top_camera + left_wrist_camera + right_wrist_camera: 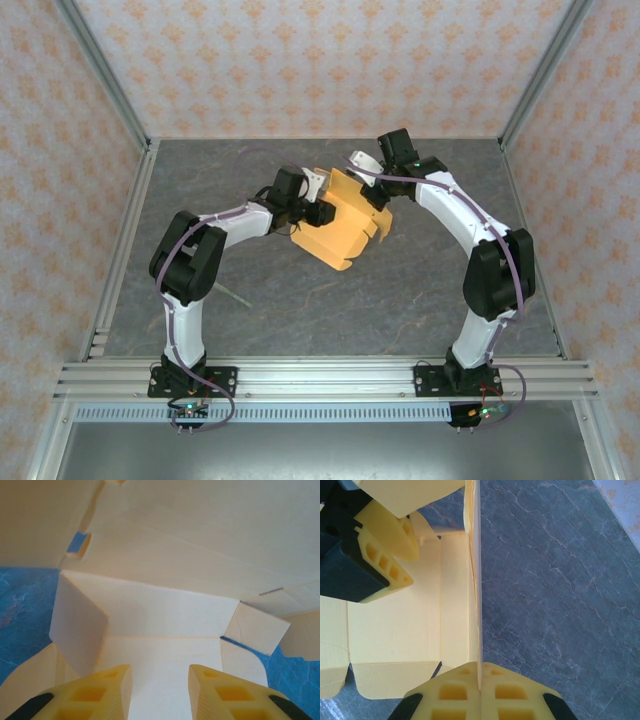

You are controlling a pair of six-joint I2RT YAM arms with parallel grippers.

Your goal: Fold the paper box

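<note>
The paper box is an orange-yellow, partly folded sheet near the middle of the table, with one wall raised and its flaps spread. My right gripper is shut on the top edge of that upright wall; in the right wrist view the pads pinch the thin edge, with the right gripper above the box floor. My left gripper reaches in from the left. Its fingers stand apart over the inner panel. The left gripper is open, with nothing between its fingers.
The grey marbled table lies bare to the right of and in front of the box. Metal frame posts and patterned walls close off the sides and back. An aluminium rail runs along the near edge by the arm bases.
</note>
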